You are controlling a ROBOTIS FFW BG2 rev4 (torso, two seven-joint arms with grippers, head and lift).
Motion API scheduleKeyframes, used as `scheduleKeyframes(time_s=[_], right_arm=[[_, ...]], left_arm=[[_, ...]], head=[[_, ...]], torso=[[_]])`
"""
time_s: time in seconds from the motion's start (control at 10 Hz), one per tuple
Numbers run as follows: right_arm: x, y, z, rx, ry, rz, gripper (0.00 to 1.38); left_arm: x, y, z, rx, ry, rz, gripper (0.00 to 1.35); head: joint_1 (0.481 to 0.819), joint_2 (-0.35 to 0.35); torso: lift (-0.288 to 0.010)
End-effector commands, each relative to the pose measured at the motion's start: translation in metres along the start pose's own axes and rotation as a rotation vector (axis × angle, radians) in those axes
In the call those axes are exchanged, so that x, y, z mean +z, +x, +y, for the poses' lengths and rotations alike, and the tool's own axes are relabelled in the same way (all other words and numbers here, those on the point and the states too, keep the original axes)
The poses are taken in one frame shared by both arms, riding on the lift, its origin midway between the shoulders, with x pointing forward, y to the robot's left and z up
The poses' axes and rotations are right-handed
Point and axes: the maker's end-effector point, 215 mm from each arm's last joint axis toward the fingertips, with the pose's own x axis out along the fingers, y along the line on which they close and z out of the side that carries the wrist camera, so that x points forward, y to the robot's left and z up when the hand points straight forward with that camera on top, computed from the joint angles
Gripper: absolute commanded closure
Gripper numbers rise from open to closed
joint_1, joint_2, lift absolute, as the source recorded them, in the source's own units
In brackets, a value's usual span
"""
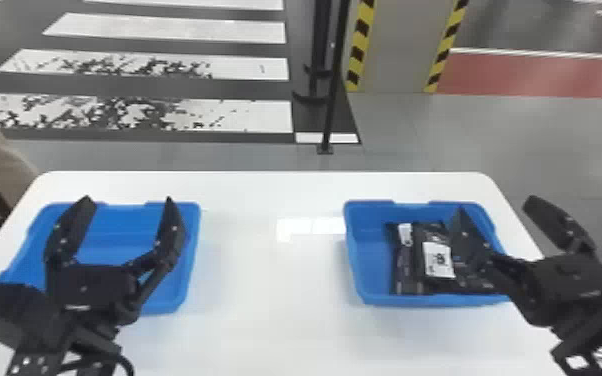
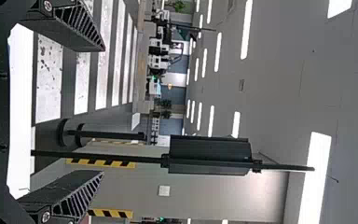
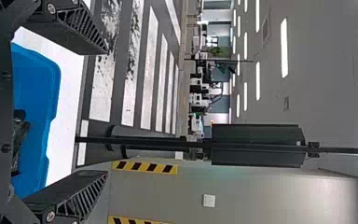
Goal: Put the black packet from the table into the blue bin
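The black packets (image 1: 417, 282) lie in the blue bin on the robot's right (image 1: 375, 300). They lie flat and close together, and one has a big white label (image 1: 439, 260) facing up. It is hard to tell how many there are, or which one the job is about. The other blue bin (image 1: 192, 250) sits on the left side of the white table (image 1: 275, 290), well apart from the first.

The right gripper (image 1: 496, 204) is wide open and has nothing in it. One of its fingers shows in front of the packets, but it looks to be up above them, not touching. The left gripper (image 1: 128, 200) is wide open too, with nothing between its fingers, and it is over the left bin.

The putting-in part looks done, if the right bin is the one that was meant. So the job seems to be at its very end. The next move should be a small, easy one: the right arm can lift up and back, with its fingers kept apart. It should go slowly, because a fingertip could bump the bin's edge or drag a packet. The left arm can just wait
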Motion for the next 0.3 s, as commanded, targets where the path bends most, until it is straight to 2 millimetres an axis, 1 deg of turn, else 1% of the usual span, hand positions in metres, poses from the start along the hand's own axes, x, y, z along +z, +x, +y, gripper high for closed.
scheduleKeyframes(time_s=[0.0,0.2], right_arm=[[0.0021,0.0,-0.0003,0.0,-0.001,-0.009,0.1],[0.0023,0.0,-0.0005,-0.001,-0.002,-0.011,0.1]], left_arm=[[-0.0007,0.0,-0.0002,-0.001,0.002,0.002,0.09],[0.0,0.0007,-0.0027,-0.006,0.002,0.0,0.09]], head=[[0.695,-0.077],[0.695,-0.078]], torso=[[-0.11],[-0.11]])
